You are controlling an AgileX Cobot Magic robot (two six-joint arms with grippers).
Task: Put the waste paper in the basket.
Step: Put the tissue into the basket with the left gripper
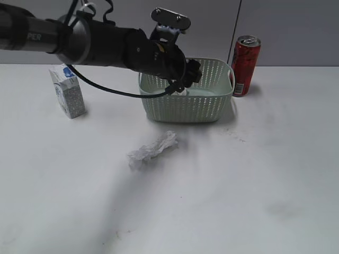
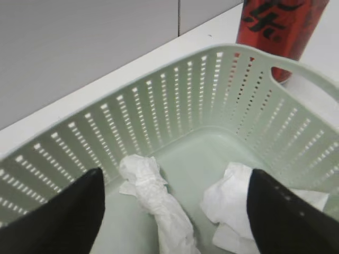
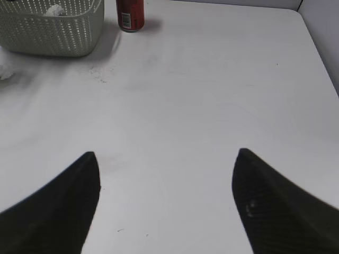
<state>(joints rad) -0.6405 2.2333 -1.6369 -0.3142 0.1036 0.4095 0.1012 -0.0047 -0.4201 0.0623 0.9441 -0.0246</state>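
Note:
The pale green basket (image 1: 185, 106) stands at the back middle of the table. My left gripper (image 1: 185, 79) hangs over its left part, open and empty. In the left wrist view my open jaws (image 2: 175, 180) frame two crumpled white paper wads lying on the basket floor (image 2: 212, 153): one long wad (image 2: 156, 201) and one at the right (image 2: 230, 198). A third paper wad (image 1: 152, 150) lies on the table in front of the basket. The right gripper (image 3: 167, 159) is open and empty over bare table, out of the exterior view. The basket also shows in the right wrist view (image 3: 53, 32).
A red drink can (image 1: 245, 65) stands right of the basket, close to its corner; it also shows in the left wrist view (image 2: 278, 24) and the right wrist view (image 3: 130, 15). A blue-and-white carton (image 1: 67, 91) stands at the left. The wall runs behind the table.

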